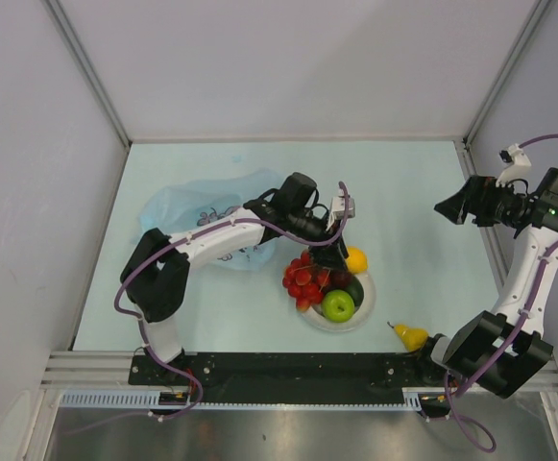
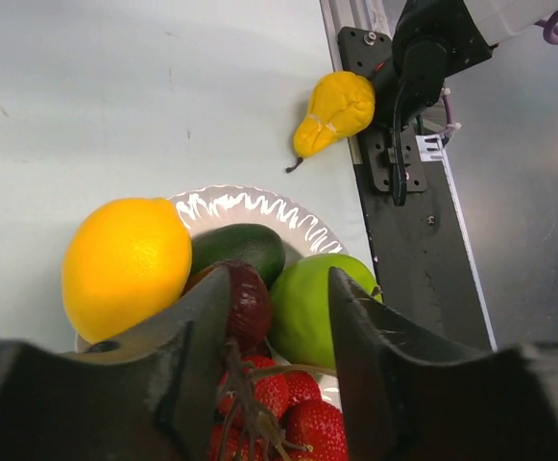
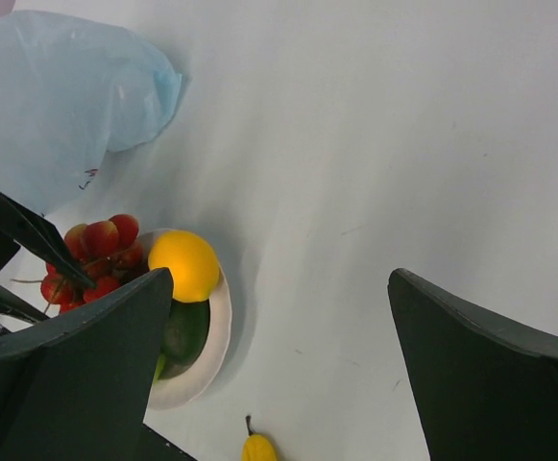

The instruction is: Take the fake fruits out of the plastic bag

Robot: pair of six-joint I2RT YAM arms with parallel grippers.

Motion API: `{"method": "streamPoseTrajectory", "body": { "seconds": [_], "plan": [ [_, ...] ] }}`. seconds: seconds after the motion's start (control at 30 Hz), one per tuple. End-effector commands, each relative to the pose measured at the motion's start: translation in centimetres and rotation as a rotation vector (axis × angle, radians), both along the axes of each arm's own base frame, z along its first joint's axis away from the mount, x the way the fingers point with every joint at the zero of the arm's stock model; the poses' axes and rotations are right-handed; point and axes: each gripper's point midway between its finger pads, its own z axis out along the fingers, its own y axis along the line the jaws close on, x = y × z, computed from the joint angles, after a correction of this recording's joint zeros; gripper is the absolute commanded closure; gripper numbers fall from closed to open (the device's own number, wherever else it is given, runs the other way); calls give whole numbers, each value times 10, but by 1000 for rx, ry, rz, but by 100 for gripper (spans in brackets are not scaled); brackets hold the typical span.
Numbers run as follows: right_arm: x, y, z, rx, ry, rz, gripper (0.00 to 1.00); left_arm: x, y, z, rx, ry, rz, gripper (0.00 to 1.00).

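The light-blue plastic bag lies crumpled at the back left; it also shows in the right wrist view. A white plate holds a green apple, an avocado, a lemon and a bunch of red strawberries. My left gripper hangs open just over the plate. In its wrist view the gripper has the bunch's stem loose between its jaws, above a dark maroon fruit. My right gripper is open and empty, high at the right.
A yellow pear-shaped fruit lies on the table by the right arm's base, close to the black front rail. Grey walls close in the back and both sides of the pale table.
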Motion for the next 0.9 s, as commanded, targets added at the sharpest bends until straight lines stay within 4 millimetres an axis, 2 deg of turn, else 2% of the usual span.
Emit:
{"method": "streamPoseTrajectory", "body": {
  "seconds": [0.0, 0.07, 0.1, 0.13, 0.2, 0.3, 0.43, 0.57, 0.73, 0.8, 0.87],
  "plan": [
    [-1, 0, -4, -83, -34, 57, 0, 3, -8, 24, -77, -30, 3, 45],
    [-2, 3, -11, -146, -31, 95, 0, 8, -12, 32, -94, -32, 20, 31],
    [-3, 11, -19, -194, -6, 131, 0, 11, -14, 33, -88, -29, 39, 20],
    [-3, 13, -23, -238, -14, 167, 0, 15, -16, 32, -79, -24, 61, 1],
    [-5, 26, -28, -263, -3, 225, 0, 16, -20, 34, -86, -38, 63, 0],
    [-4, 34, -27, -254, -13, 257, 0, 18, -23, 37, -95, -37, 72, 0],
    [0, 35, -24, -217, -17, 240, 0, 19, -24, 44, -111, -29, 85, 0],
    [-2, 38, -25, -203, -14, 256, 1, 25, -28, 64, -141, -64, 101, 0],
    [-5, 43, -26, -175, 2, 267, 0, 35, -32, 68, -141, -85, 134, 0],
    [-6, 43, -25, -173, 0, 263, 0, 45, -31, 71, -124, -104, 198, 0],
    [-7, 43, -24, -179, -4, 260, 0, 74, -18, 74, -57, -166, 384, 0]
  ]
}}
